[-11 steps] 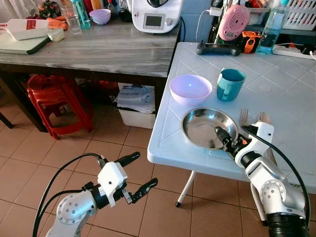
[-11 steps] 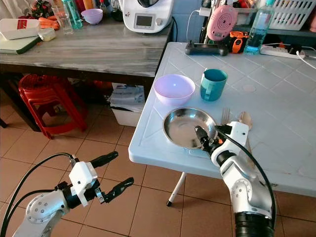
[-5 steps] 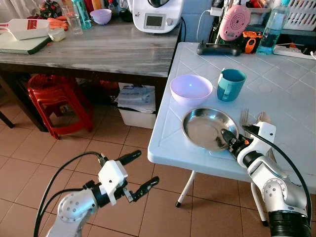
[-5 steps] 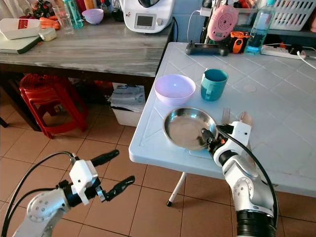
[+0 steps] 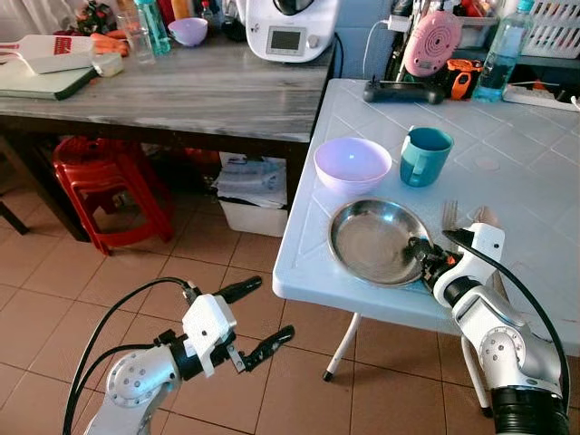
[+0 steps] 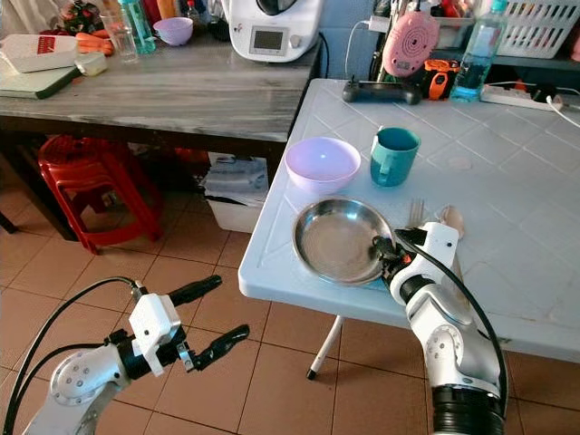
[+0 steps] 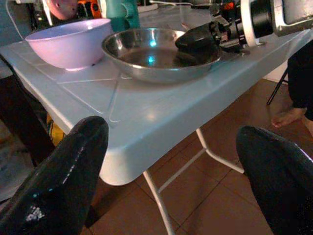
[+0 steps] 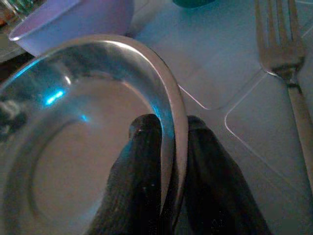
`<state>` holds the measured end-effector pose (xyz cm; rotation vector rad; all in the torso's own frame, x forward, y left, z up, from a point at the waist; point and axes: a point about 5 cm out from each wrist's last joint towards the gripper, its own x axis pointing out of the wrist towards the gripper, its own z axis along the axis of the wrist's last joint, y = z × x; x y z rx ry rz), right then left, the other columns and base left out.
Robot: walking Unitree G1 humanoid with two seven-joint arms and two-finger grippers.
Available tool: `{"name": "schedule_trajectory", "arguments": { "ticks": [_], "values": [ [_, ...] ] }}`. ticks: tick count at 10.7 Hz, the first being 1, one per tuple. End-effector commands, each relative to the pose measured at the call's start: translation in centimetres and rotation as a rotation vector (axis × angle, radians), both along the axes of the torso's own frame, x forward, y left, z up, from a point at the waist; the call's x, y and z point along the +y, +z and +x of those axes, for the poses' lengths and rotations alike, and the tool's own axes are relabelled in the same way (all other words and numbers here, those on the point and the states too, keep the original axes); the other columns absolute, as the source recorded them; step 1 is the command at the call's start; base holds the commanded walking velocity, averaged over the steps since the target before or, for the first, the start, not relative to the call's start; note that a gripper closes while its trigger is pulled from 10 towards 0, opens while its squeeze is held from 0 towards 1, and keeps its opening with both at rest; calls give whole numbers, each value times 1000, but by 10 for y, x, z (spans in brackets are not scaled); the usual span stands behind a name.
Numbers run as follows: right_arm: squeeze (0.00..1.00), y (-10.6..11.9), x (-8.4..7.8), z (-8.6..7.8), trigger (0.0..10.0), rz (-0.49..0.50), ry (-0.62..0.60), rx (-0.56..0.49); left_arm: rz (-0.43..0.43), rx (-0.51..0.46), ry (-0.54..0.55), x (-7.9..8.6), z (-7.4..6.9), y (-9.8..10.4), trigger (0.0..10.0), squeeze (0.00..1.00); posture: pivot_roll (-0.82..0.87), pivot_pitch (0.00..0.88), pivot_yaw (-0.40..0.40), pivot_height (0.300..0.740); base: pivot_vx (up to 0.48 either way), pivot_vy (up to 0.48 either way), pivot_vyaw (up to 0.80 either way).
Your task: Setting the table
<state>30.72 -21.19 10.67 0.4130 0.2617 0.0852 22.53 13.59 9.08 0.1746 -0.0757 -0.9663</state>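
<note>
— Since the right gripper [image 6: 382, 253] pinches the rim of the steel plate [image 5: 372, 240], one finger inside and one outside, what has changed?

— It has dragged the plate leftward, toward the table's [image 5: 308, 272] edge, but still next to the fork [image 5: 448, 217]. That likely squares up the setting.

— And round about?

— Just beyond the gripper sit a lilac bowl [image 5: 352, 163] and teal cup [image 5: 423, 155], close enough to bump. Farther off are a bottle [image 5: 501, 48] and power strip [image 5: 542, 94]. The left gripper [image 5: 256, 318] hangs spread apart over the floor.

A shiny steel plate [image 5: 376, 240] lies flat near the white table's [image 5: 535, 172] front edge, rim pinched.
</note>
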Motion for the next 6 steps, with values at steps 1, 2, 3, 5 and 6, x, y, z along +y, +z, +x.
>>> {"name": "schedule_trajectory", "arguments": {
  "ticks": [1, 2, 3, 5, 6],
  "values": [
    [0, -17, 2, -7, 0, 22, -5, 87, 2, -6, -15, 0, 1, 1, 10000, 0, 72, 78, 64, 740, 0, 0, 0],
    [0, -21, 0, -10, 0, 38, -18, 107, 0, -5, -21, -1, 2, 0, 10000, 0, 70, 75, 67, 740, 0, 0, 0],
    [0, -23, -1, -11, 0, 46, -30, 114, -1, -4, -21, -1, 2, 0, 10000, 0, 70, 74, 68, 740, 0, 0, 0],
    [0, -22, 0, -11, 0, 87, -68, 103, -2, -11, 3, -1, 6, 0, 10000, 0, 73, 63, 68, 740, 0, 0, 0],
    [0, -15, 7, -11, 0, 115, -79, 58, -10, -34, 119, 3, 16, 2, 10000, 0, 71, 60, 68, 740, 0, 0, 0]
  ]
}}
